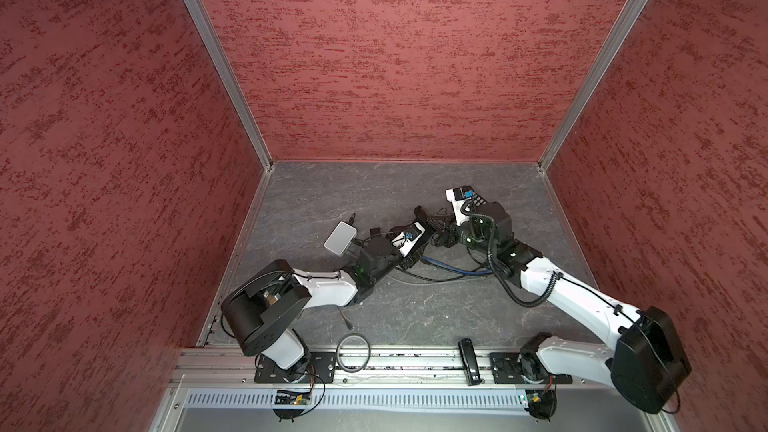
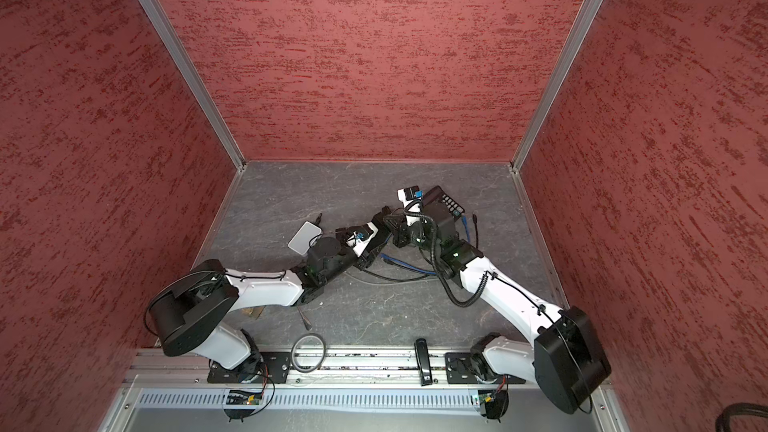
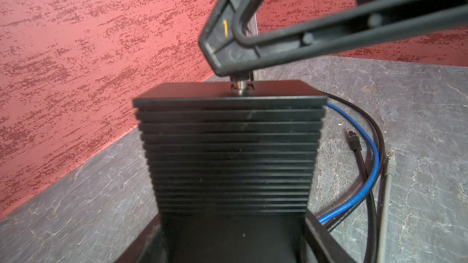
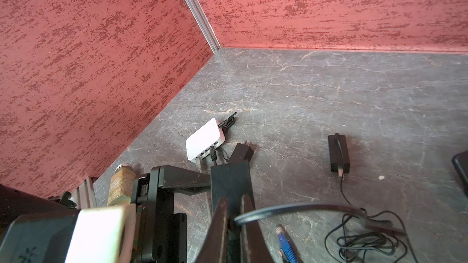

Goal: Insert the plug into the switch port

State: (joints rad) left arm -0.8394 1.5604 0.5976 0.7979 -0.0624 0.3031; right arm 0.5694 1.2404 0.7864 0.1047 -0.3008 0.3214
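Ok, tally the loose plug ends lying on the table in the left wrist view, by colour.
black plug: 1
grey plug: 1
blue plug: 0, the blue cable shows no end here
total: 2

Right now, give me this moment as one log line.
left gripper: shut on ribbed box | right gripper: shut on plug | plug: at box's free end, seating unclear
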